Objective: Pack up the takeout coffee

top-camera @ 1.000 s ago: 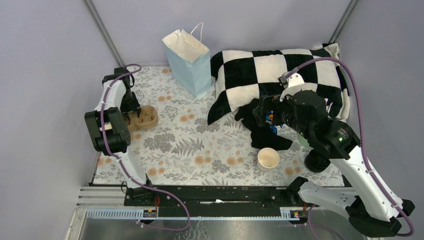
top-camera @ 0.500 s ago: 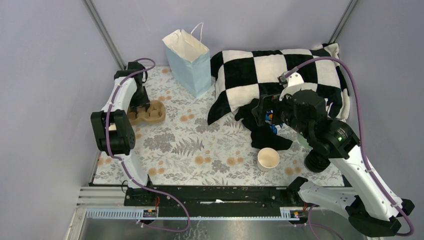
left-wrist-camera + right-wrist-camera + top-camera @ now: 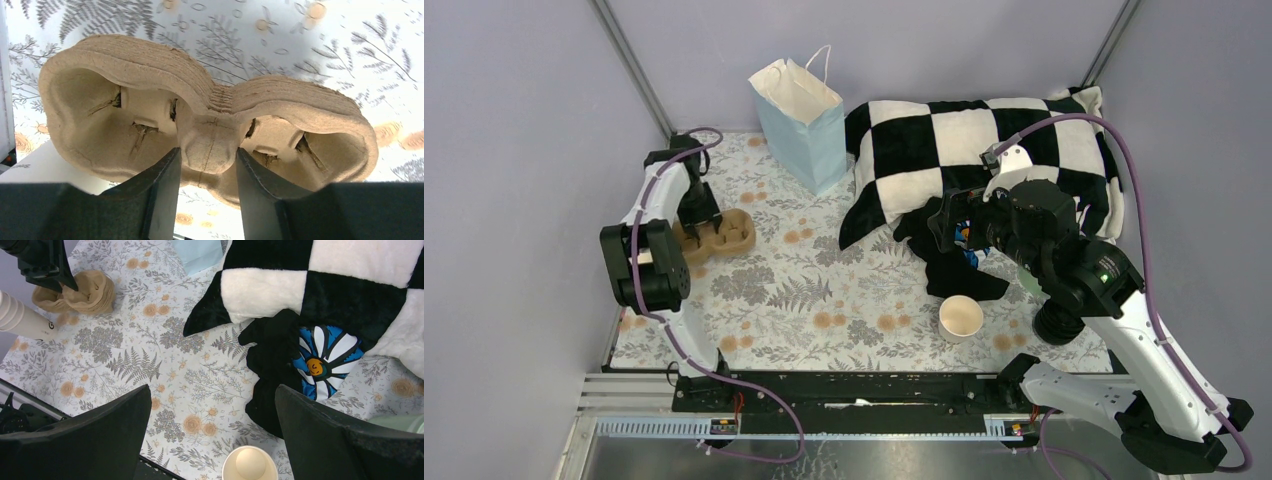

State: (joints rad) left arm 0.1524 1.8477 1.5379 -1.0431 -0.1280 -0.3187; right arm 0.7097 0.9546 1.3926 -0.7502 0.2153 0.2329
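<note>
OK, my left gripper (image 3: pixel 207 159) is down at the far-left of the floral-print tablecloth (image 3: pixel 824 290), fingers (image 3: pixel 160 190) astride the centre ridge of the brown moulded-pulp two-cup drink carrier (image 3: pixel 125 70). One dark finger sits each side of that ridge, and the rim shows layered edges. Can't tell from the wrist cam whether the carrier rests on the cloth or is just off it. From the top cam it's at the left edge, right beside the nested cups. Over on the right, my right gripper (image 3: pixel 212 390) hangs above the middle-right of the tbl w/ its jaws spread wide apart, gripping nothing. Under it lies a crumpled black fabric w/ a blue-and-white daisy print (image 3: pixel 320 357), tucked against the near edge of the big black-and-white checked plush cushion (image 3: pixel 984 150), which fills the far-right corner. The takeout coffee, a small tapered cream-white paper cup (image 3: pixel 961 318), stands upright, mouth open, no lid on it. It's near-right on the cloth, just nearer than the black fabric and well apart from both grippers and the carrier. The light-blue paper bag w/ white cord handles (image 3: pixel 801 122) stands open at the far edge, left of the cushion and to the far right of the carrier. A stack of nested cream cups (image 3: pixel 20 320) pokes in standing upright at the left, near the carrier.
</note>
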